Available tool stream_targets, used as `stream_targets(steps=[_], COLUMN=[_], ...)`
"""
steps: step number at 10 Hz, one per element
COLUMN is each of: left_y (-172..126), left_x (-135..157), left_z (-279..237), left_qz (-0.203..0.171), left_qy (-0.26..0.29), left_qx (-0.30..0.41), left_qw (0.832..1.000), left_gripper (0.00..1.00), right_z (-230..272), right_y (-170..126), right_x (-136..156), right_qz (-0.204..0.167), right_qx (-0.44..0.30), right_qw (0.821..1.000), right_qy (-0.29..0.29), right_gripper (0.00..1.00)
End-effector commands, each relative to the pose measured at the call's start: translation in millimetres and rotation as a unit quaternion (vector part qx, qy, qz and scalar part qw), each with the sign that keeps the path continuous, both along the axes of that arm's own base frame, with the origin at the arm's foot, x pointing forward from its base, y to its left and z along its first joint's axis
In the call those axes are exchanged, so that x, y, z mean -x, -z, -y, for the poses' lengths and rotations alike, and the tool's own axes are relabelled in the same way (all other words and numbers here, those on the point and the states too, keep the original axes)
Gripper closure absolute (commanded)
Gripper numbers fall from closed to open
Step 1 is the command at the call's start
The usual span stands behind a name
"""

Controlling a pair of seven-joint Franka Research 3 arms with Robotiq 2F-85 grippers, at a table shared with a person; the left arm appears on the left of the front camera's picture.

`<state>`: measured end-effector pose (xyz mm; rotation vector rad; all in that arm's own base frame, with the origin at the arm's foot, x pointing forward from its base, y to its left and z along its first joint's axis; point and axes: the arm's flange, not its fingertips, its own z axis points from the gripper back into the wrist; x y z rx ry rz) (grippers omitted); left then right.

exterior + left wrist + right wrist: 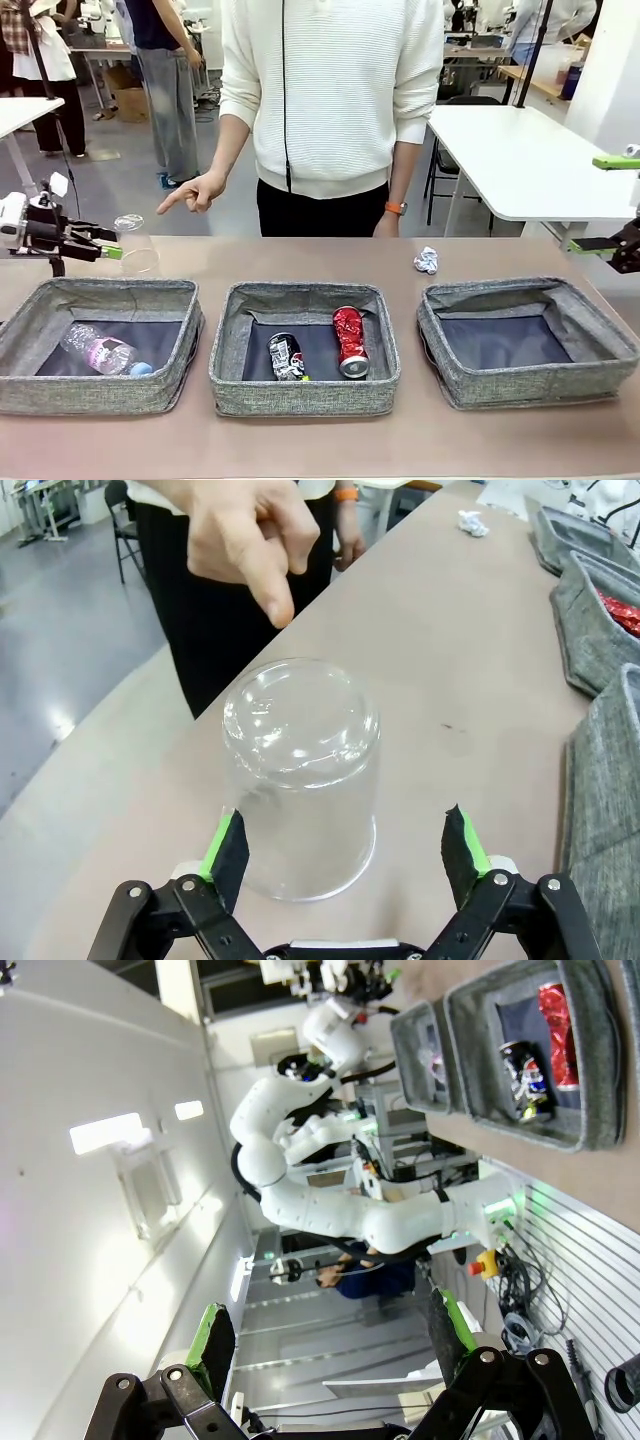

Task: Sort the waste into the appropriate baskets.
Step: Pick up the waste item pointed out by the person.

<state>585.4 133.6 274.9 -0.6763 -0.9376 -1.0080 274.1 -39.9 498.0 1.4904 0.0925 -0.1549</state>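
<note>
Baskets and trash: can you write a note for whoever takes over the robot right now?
Left gripper: fingers open, either side of the upside-down clear cup on the table, not closed on it. A person's hand points toward it.
Right gripper: open, holding nothing.
Done: bottle in left basket; red can and dark can in middle basket.
Left: the cup, plus paper ball on the table behind the right basket.

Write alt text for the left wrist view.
The open left gripper faces an upside-down clear plastic cup standing on the brown table. A person's hand points down at it. Grey baskets line the right edge; a crumpled paper ball lies farther off.
</note>
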Motion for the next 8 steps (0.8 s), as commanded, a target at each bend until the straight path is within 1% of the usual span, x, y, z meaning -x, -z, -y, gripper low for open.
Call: stream_targets(steps=[1,2,3,5,6,8], left_y=[4,11,16,16,17,22], left_x=[-10,-14,-16,-23,-25,-28], left_z=[18,28,33,35,38,46], left_qz=[0.000,-0.010,-0.012,0.015,0.026,0.025], left_qy=[-0.002,-0.001,-0.006,-0.045,-0.055,-0.068], left_qx=[0.013,0.022,0.026,0.071,0.076,0.091], left_qw=[1.000,1.000,1.000,0.996,0.995,0.993], left_gripper=[0.00,0.00,0.00,0.00,0.00,0.00], right_z=[0,0,0,0,0,0], right_y=[-5,-5,-5,-5,-5,-5], right_x=[-1,-1,-1,-1,-1,-1], right_qz=[0.002,0.002,0.002,0.002,0.002,0.002], right_qx=[-0.008,-0.008,-0.008,-0.008,-0.008,-0.008], right_qw=[1.000,1.000,1.000,1.000,1.000,1.000], right_qy=[0.003,0.003,0.003,0.003,0.003,0.003], right_gripper=[0.00,0.00,0.00,0.00,0.00,0.00])
